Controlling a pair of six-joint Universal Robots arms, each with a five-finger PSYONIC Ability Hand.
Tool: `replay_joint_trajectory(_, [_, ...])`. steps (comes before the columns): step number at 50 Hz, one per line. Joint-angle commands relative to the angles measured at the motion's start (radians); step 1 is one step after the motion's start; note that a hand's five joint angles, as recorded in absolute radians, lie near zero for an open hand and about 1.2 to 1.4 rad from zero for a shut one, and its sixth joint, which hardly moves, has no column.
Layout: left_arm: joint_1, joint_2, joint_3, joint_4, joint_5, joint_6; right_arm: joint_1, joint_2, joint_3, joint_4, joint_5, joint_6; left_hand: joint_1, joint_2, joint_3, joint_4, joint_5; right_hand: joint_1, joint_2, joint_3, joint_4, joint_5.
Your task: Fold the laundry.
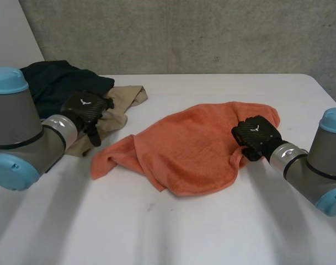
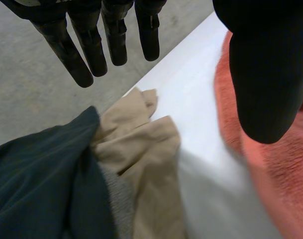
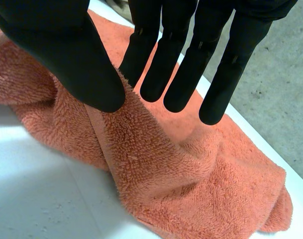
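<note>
so the left robot hand (image 1: pixel 88 109) hangs wide open, holding nothing, just over the beige cloth (image 1: pixel 121 105) next to the dark cloth (image 1: pixel 52 83), the orange towel (image 1: pixel 184 143) lies rumpled on the counter (image 1: pixel 173 221) between the two robot hands, and the right robot hand (image 1: pixel 256 137) pinches up a ridge of it between thumb and straight fingers (image 3: pixel 185 74)

orange towel (image 1: pixel 190 144) crumpled mid-table | beige cloth (image 1: pixel 122 106), dark garment (image 1: pixel 52 83) heaped, possibly overlapping

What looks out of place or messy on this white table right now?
Nothing is spilled or damaged. The orange terry towel lies crumpled and askew in the middle, its edge pinched by the right hand. A beige cloth and a dark garment sit heaped by the open left hand.
</note>
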Motion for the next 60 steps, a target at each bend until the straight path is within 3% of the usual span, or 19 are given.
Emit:
replay_joint_trajectory(1, [-0.046,-0.005,0.017,-0.060,0.095,0.003,0.011,-0.002,-0.016,0.025,0.023,-0.013,-0.012,-0.005,-0.008,-0.002,0.008,0.265,0.212,0.207,0.198,0.237])
replay_joint_trajectory(7, [-0.091,-0.123,0.128,-0.131,0.109,0.008,0.016,-0.017,-0.042,0.143,0.023,-0.030,-0.068,-0.061,-0.064,-0.058,-0.048,0.265,0.212,0.207,0.198,0.237])
replay_joint_trajectory(13, [-0.094,-0.249,0.263,-0.234,0.040,0.020,0.012,-0.065,-0.033,0.221,0.013,-0.028,0.076,0.082,0.079,0.085,0.096,0.265,0.212,0.207,0.198,0.237])
replay_joint_trajectory(18, [-0.094,-0.318,0.356,-0.284,-0.018,0.051,0.012,-0.115,0.019,0.267,-0.002,-0.033,0.495,0.501,0.498,0.504,0.515,0.265,0.212,0.207,0.198,0.237])
replay_joint_trajectory(25, [-0.091,-0.375,0.450,-0.283,-0.035,0.072,0.016,-0.195,0.092,0.332,-0.027,-0.028,1.058,1.065,1.062,1.068,1.078,0.265,0.212,0.207,0.198,0.237])
replay_joint_trajectory(28, [-0.091,-0.383,0.477,-0.281,-0.029,0.078,0.034,-0.235,0.131,0.405,-0.042,-0.025,1.059,1.066,1.063,1.069,1.079,0.265,0.212,0.207,0.198,0.237])
replay_joint_trajectory(33, [-0.072,-0.360,0.566,-0.260,-0.043,0.065,0.167,-0.298,0.216,0.545,-0.102,0.028,1.059,1.066,1.063,1.069,1.079,0.265,0.212,0.207,0.198,0.237])
replay_joint_trajectory(39, [-0.060,-0.297,0.632,-0.199,-0.041,-0.003,0.348,-0.333,0.248,0.456,-0.102,0.200,1.059,1.066,1.063,1.069,1.079,0.265,0.212,0.207,0.198,0.237])
replay_joint_trajectory(40, [-0.060,-0.285,0.639,-0.186,-0.040,-0.015,0.358,-0.333,0.245,0.433,-0.093,0.226,1.059,1.066,1.063,1.069,1.079,0.108,0.055,0.050,0.041,0.080])
replay_joint_trajectory(41, [-0.062,-0.262,0.643,-0.165,-0.038,-0.035,0.361,-0.338,0.234,0.391,-0.062,0.274,1.059,1.066,1.063,1.069,1.079,-0.298,-0.351,-0.356,-0.364,-0.326])
replay_joint_trajectory(45, [-0.068,-0.194,0.630,-0.123,-0.015,-0.066,0.341,-0.359,0.184,0.303,0.059,0.352,1.059,1.066,1.063,1.069,1.079,-0.692,-0.745,-0.749,-0.758,-0.720])
replay_joint_trajectory(50, [-0.063,-0.102,0.567,-0.096,0.015,-0.076,0.283,-0.395,0.112,0.289,0.177,0.365,1.059,1.066,1.063,1.069,1.079,-0.957,-1.010,-1.015,-1.023,-0.985])
replay_joint_trajectory(52, [-0.056,-0.046,0.522,-0.084,0.038,-0.078,0.241,-0.402,0.075,0.298,0.206,0.358,1.059,1.066,1.063,1.069,1.079,-0.957,-1.010,-1.015,-1.023,-0.985])
replay_joint_trajectory(58, [-0.043,0.100,0.416,-0.041,0.126,-0.102,0.155,-0.395,-0.032,0.292,0.191,0.354,1.059,1.066,1.063,1.069,1.079,-0.957,-1.010,-1.015,-1.023,-0.985])
replay_joint_trajectory(60, [-0.042,0.167,0.372,-0.024,0.164,-0.125,0.140,-0.332,-0.106,0.292,0.168,0.357,1.059,1.066,1.063,1.069,1.079,-0.957,-1.010,-1.015,-1.023,-0.985])
